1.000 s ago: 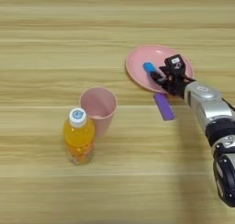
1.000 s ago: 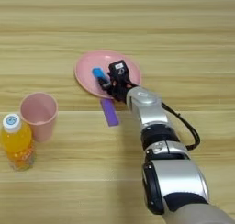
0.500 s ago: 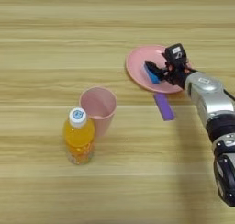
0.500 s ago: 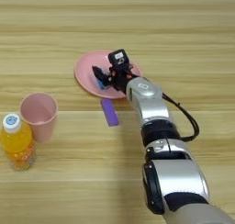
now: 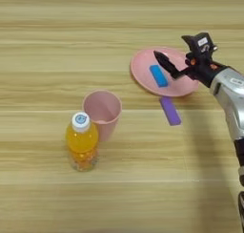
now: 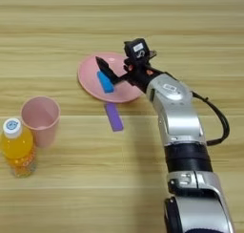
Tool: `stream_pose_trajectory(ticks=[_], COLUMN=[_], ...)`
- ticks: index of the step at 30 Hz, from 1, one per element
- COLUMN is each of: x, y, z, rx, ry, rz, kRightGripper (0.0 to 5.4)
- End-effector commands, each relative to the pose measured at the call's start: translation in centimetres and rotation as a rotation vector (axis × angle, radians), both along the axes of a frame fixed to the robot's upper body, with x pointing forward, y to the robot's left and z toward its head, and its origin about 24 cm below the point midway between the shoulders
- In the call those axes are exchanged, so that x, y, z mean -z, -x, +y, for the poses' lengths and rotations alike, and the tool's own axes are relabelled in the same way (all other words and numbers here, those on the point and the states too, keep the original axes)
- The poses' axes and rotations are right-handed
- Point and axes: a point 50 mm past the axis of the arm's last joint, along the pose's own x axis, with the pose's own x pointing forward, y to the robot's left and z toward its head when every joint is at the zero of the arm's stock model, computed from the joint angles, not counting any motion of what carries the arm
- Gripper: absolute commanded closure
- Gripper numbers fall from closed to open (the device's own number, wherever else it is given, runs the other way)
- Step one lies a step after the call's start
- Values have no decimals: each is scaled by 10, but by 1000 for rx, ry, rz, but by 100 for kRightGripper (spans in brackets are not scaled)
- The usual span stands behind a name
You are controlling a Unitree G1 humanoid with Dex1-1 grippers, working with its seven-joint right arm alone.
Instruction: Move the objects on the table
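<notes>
A round pink plate (image 5: 143, 67) lies right of the table's centre with a small blue block (image 5: 158, 76) resting flat on it. My right gripper (image 5: 163, 65) hovers over the plate's right part, just above and right of the blue block; its black fingers are open with nothing between them. A small purple block (image 5: 170, 111) lies on the wooden table (image 5: 57, 46) just in front of the plate. A pink cup (image 5: 102, 113) stands upright left of centre. In the right eye view, the silver forearm (image 6: 176, 108) runs up from the bottom edge to the plate (image 6: 88, 77).
An orange juice bottle (image 5: 82, 141) with a white cap stands upright directly in front of and left of the cup, nearly touching it. A black cable (image 6: 217, 120) loops off the forearm's right side.
The gripper has lifted and drawn back to the right from the blue block, which stays lying on the plate. The cup, the bottle and the purple block have not moved.
</notes>
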Motion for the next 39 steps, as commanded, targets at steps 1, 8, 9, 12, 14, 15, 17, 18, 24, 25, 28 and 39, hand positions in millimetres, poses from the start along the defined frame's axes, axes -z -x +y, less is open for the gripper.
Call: stream_pose_trajectory(ticks=[1,8,9,12,14,15,17,18,24,25,28,39], x=[-31,-4,-1,9,19,22,27,30,43,45,51,66], y=[14,44,47,56,62,65,68,70,78,79,80,73], z=[-10,-23,-23,-23,-21,-21,-19,-17,-8,-7,-5,-9], rx=[-23,-47,-53,-61,-73,-76,-83,-85,-109,-113,-112,-47], ry=[48,76,71,69,66,60,53,48,39,39,37,21], rz=[-97,47,59,106,151,166,191,202,249,257,276,301], kRightGripper=[2,2,2,2,2,2,2,2,2,2,2,2])
